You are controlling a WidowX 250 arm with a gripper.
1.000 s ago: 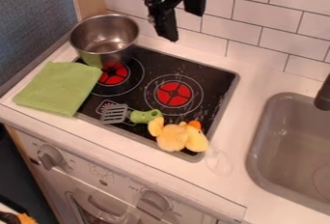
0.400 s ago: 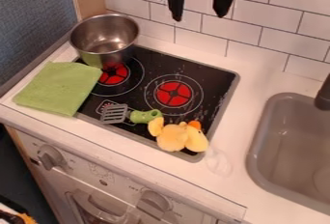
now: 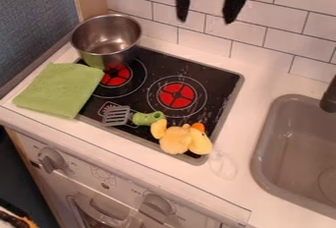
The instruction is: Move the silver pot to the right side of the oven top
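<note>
Silver pot (image 3: 106,41) upright at the back left of the stove top (image 3: 220,82), its base partly over the left burner (image 3: 117,76). Mouth open upward; no long handle seen.

Tool (image 3: 205,20): fingers spread wide, pointing down, nothing between them. Position: high in view, in front of the tiled wall (image 3: 289,30), apart from the pot.

Key relation: pot lies to the left of the tool and a little lower in view. Its right-hand rim is therefore the nearest part to the tool. Fingers stand side by side, left and right, so their spread runs across that stretch of wall; judged suited to a rim pinch, one finger inside and one outside, with little turning.

Step in hand, as judged: approach. Pot not yet placed at right.

Next move should go left, then down onto the rim. Carry after that runs back rightward to the right burner (image 3: 176,96). Risk: yellow plush toy (image 3: 183,139) and spatula (image 3: 118,116) lie along the front; a low or forward path could bump either.
</note>
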